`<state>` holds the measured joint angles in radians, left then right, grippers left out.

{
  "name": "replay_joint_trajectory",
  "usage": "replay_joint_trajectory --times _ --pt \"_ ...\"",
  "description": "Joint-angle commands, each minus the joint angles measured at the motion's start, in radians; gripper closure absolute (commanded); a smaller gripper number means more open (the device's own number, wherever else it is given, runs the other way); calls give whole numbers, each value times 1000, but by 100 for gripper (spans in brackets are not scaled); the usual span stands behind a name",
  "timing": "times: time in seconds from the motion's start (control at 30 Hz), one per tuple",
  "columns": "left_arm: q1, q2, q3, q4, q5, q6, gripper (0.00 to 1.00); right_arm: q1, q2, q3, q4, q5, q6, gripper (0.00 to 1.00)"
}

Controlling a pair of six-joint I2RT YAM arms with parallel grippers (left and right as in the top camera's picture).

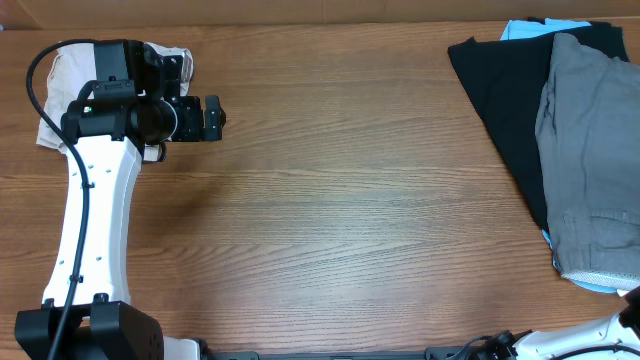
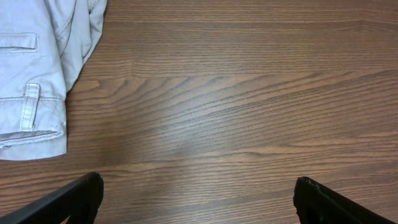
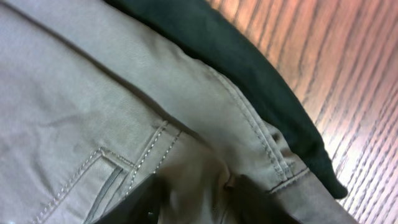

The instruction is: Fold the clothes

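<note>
Right hand (image 3: 196,200) is closing on a ridge of the grey shorts (image 1: 590,150), which lie at the right edge of the table (image 1: 350,220), partly on a black garment (image 1: 500,100). Left hand (image 2: 196,190) hangs spread wide over the wood beside the beige shorts (image 2: 31,81).

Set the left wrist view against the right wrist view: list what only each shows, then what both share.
Only the left wrist view: the beige shorts at the upper left, and the left hand, its jaws wide apart over bare wood. Only the right wrist view: the grey shorts close up, the black garment beneath their edge, and the right hand with its fingers down at the grey fabric; whether it grips is unclear. Both: the wood-grain table.
</note>
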<state>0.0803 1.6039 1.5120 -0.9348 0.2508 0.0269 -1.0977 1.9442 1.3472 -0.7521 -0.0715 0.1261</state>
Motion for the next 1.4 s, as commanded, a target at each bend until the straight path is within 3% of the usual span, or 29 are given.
replay_joint_trajectory --times 0.0,0.13,0.47,0.5,0.6,0.67,0.83,1.13,1.3,1.37 --pt "5 -5 22 2 0 19 0 4 -1 -9 1 -9 -3 71" --pt "5 -5 22 7 0 20 0 5 -1 -9 -4 -17 2 95" --pt "5 -5 23 13 2 19 0 5 -35 99 -63 -209 37 96" --pt "5 -5 23 12 2 19 0 4 -36 109 -68 -200 36 95" --pt "5 -5 22 12 2 19 0 5 -32 116 -66 -132 -8 48" --pt "5 -5 22 14 1 19 0 5 -22 116 -55 -131 -56 39" --pt "5 -5 22 29 2 19 0 6 16 111 -13 -131 -81 30" --pt "5 -5 22 31 2 19 0 18 81 111 40 -140 -163 26" --pt "5 -5 22 31 2 19 0 27 100 111 55 -177 -235 30" --pt "5 -5 22 31 2 19 0 28 100 111 58 -177 -235 39"
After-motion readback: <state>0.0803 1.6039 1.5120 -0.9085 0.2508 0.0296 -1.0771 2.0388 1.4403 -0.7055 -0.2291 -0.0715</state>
